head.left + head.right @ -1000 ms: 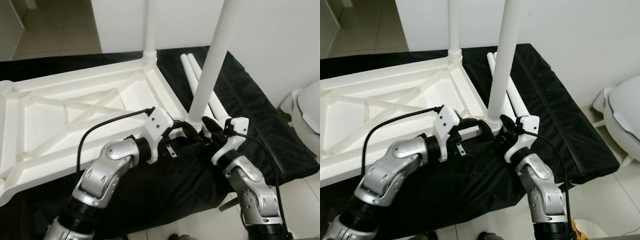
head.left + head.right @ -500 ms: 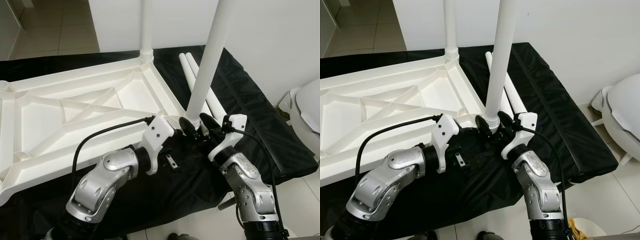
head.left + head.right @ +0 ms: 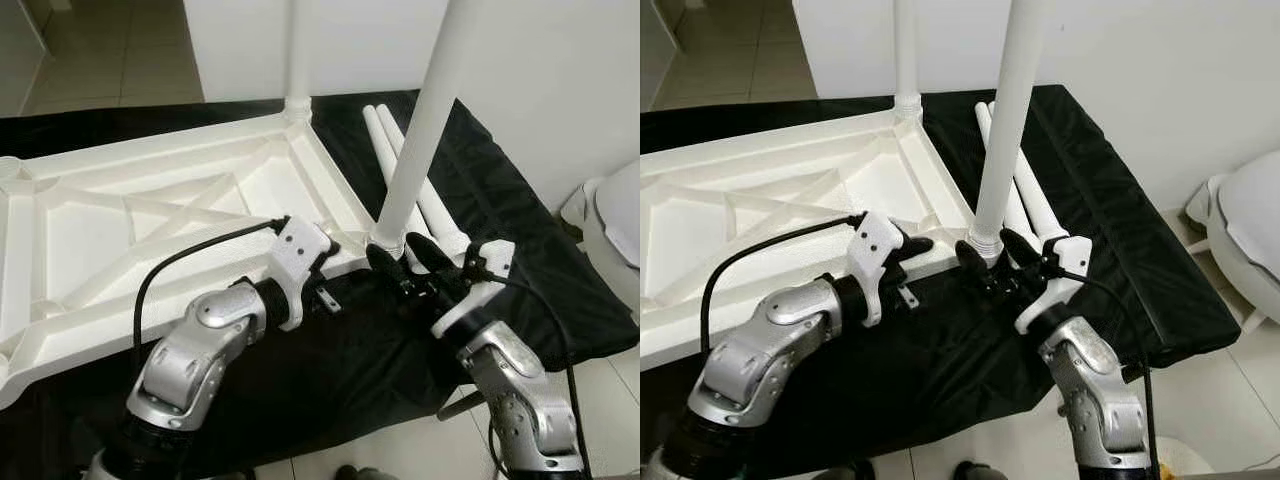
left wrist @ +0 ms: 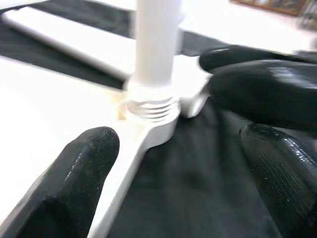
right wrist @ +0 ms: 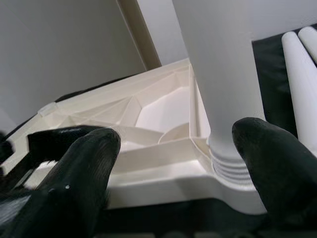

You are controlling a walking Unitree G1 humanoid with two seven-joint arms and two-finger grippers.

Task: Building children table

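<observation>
**White table leg stood at the corner socket, both grippers spread**

White plastic made up the overturned tabletop (image 3: 150,215), which was laid underside-up on a black cloth (image 3: 520,250). A near leg (image 3: 420,130) was seated upright in the corner socket closest to the robot, its threaded collar visible at the base. The right gripper (image 3: 412,262) was held just beside that base, its fingers (image 5: 277,168) parted and the leg standing partly between them, untouched as far as could be seen. The left gripper (image 4: 178,163) was placed a little back along the tabletop's edge, jaws likewise released, pointed at the socket. A far leg (image 3: 297,60) was seen mounted at the next corner, and two spare legs (image 3: 400,160) were lying on the cloth.
</observation>
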